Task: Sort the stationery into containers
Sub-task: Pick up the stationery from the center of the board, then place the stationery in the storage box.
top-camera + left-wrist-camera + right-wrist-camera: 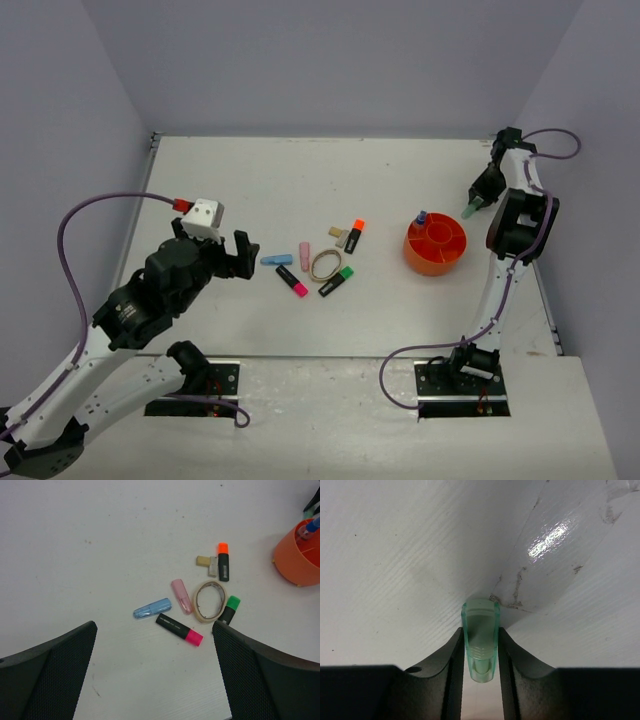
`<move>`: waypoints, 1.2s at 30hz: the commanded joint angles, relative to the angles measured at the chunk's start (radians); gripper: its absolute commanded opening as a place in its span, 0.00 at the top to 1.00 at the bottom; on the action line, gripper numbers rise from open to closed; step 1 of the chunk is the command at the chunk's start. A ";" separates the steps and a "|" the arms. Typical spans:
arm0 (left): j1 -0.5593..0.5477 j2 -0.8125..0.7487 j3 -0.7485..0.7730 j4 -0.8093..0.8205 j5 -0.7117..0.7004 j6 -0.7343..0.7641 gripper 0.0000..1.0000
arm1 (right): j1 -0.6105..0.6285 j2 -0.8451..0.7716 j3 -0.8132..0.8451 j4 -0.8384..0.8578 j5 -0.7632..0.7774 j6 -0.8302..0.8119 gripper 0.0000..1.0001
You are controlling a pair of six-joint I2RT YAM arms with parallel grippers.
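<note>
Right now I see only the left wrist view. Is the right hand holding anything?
Observer: Yes, the right hand is shut on a pastel green highlighter.
Operator: Where is it relative to the orange pot?
Observer: In the top view it is just beyond the orange pot, off its right side.
Operator: My frame cuts the pot off. What's inside?
Observer: It has dividers, and the only item I see is a blue-white pen at the far left rim.

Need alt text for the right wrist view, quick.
The right pincer clamps a translucent pastel green highlighter, its rounded end pointing away from the camera. Behind it is only a white surface with a glossy patch.
</note>
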 commanded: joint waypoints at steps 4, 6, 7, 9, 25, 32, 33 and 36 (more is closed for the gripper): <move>-0.003 -0.008 0.022 0.037 -0.015 0.027 0.00 | -0.010 -0.048 0.015 -0.003 0.013 0.001 1.00; -0.002 -0.002 0.023 0.037 -0.013 0.027 0.00 | -0.008 -0.064 -0.008 0.010 0.007 -0.005 1.00; -0.002 0.003 0.025 0.036 -0.013 0.027 0.00 | -0.004 -0.089 -0.035 0.026 0.016 -0.006 1.00; -0.002 0.011 0.027 0.035 -0.013 0.026 0.00 | 0.005 -0.147 -0.096 0.067 0.038 -0.006 1.00; -0.003 0.078 -0.004 0.059 0.000 0.018 0.00 | 0.109 -0.482 -0.289 0.290 0.027 -0.039 1.00; -0.001 0.105 -0.027 0.076 0.016 0.008 0.00 | 0.184 -0.685 -0.491 0.433 0.125 -0.145 1.00; 0.000 0.109 -0.030 0.080 0.016 0.008 0.00 | 0.194 -0.698 -0.518 0.433 0.127 -0.149 1.00; 0.001 0.116 -0.030 0.085 0.018 0.008 0.00 | 0.223 -0.756 -0.600 0.438 0.170 -0.166 1.00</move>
